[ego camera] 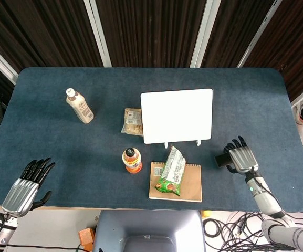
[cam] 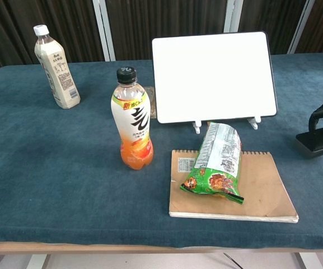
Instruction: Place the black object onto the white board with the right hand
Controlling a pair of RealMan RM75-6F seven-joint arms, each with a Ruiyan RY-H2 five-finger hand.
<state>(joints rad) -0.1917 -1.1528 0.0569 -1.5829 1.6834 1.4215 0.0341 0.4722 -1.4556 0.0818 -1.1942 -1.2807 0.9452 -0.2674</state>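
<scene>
Black, flat rectangular block (ego camera: pixel 222 159) is lying on the blue cloth table (ego camera: pixel 51 142), right of the propped white board (ego camera: pixel 177 115). I'm curling my right hand (ego camera: pixel 239 157) over it; grip unclear. Probably rigid, light; I'm favouring its long edges.

Robotics lab or test cell, staged for recording. Table (ego camera: pixel 46 157) wrapped in dark blue felt-like cloth, backed by dark ribbed wall panels (ego camera: pixel 151 31) split by pale vertical strips. Loose black cables (ego camera: pixel 222 228) coiled on the floor just below the right hand (ego camera: pixel 241 158), off the table edge. Grocery props set out well to that hand's left: orange drink bottle (cam: pixel 131 126), green snack bag (cam: pixel 217 162) on a brown notebook (cam: pixel 262 190).
</scene>
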